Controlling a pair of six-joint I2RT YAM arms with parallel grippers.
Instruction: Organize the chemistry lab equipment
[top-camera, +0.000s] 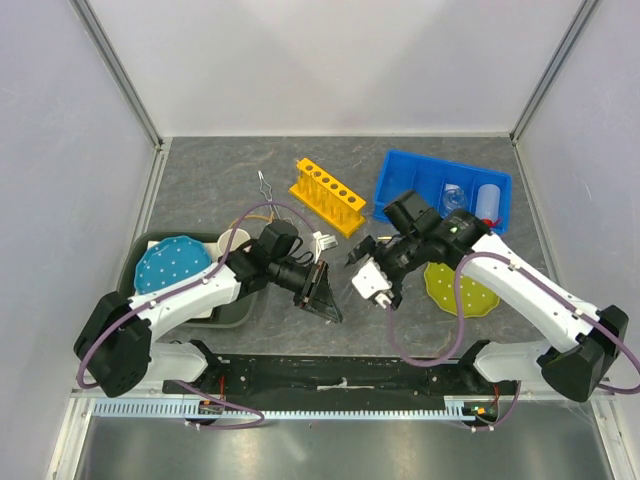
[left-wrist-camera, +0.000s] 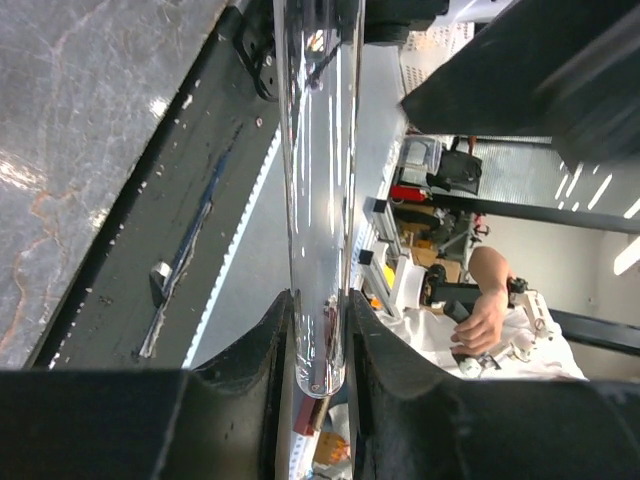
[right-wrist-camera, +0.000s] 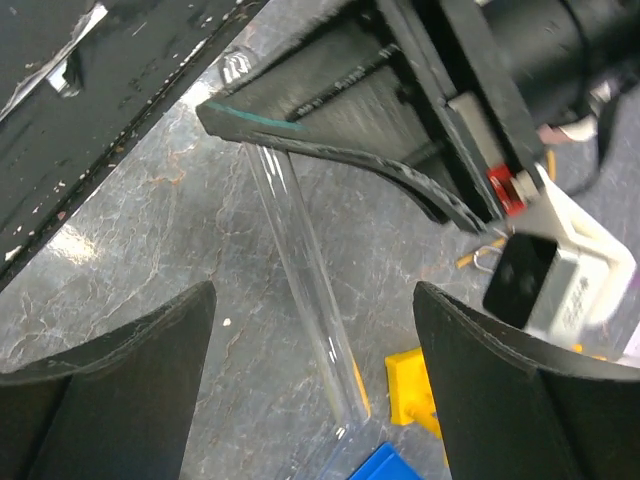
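Note:
My left gripper (left-wrist-camera: 320, 305) is shut on a clear glass tube (left-wrist-camera: 318, 200), pinching it near its rounded closed end. In the top view the left gripper (top-camera: 323, 292) sits at the table's near middle. My right gripper (top-camera: 376, 272) hangs close beside it, open. In the right wrist view the tube (right-wrist-camera: 300, 270) runs between the open right gripper (right-wrist-camera: 312, 300) without touching either finger. The yellow holed rack (top-camera: 327, 195) stands behind them. Metal tongs (top-camera: 265, 185) and a tan loop (top-camera: 254, 213) lie to its left.
A blue bin (top-camera: 420, 172) at the back right holds a small glass flask (top-camera: 453, 197) and a white bottle (top-camera: 488, 200). A green dotted plate (top-camera: 460, 290) lies under the right arm. At left a grey tray (top-camera: 235, 312) carries a blue dotted plate (top-camera: 170, 265) and a cream mug (top-camera: 232, 240).

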